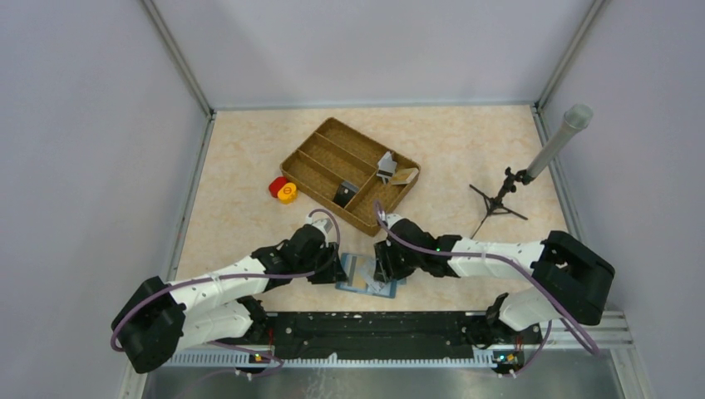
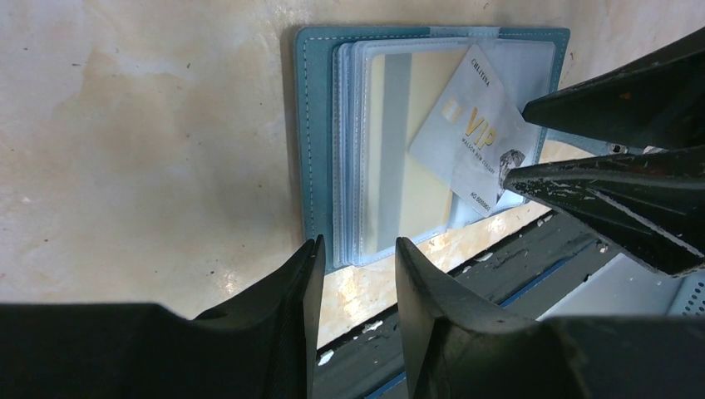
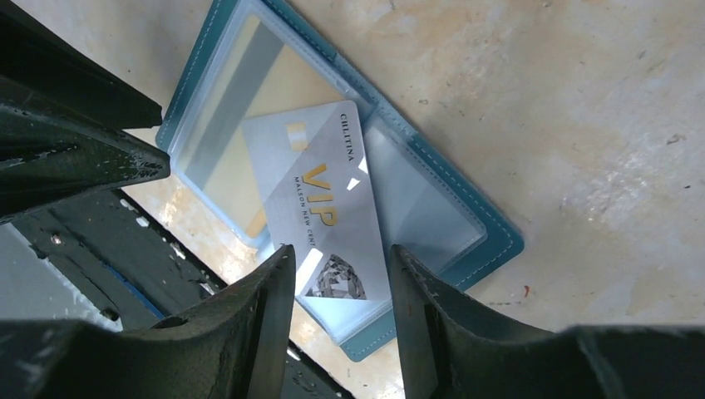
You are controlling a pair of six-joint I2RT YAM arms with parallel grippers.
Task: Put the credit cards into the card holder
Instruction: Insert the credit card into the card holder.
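Our right pincer (image 3: 341, 266) straddles the lower end of a silver VIP card (image 3: 320, 187), one finger at each long edge. The fingers look to meet those edges, but we cannot tell whether they pinch the card or only flank it. The card lies askew on the open holder (image 3: 499, 243), over its clear sleeves. We cannot tell whether its upper end sits inside a sleeve. Under it, within the sleeves, we see a tan card (image 3: 291, 83) with a grey stripe.

Our left pincer (image 2: 356, 249) stands open. Its fingertips are at the holder's near edge, on the sleeved side, and bare worktop (image 2: 125, 125) shows in the gap between them. We see nothing clamped there.

From above, the holder lies flat near the worktop's front edge, between the two pincers. Farther back sits a woven tray (image 1: 332, 121) with more cards (image 1: 397, 172) in its right-hand compartment. Red and yellow pieces (image 1: 283, 189) lie just beside the tray's left side. A black tripod (image 1: 499, 198) with a grey tube stands well apart on the right.
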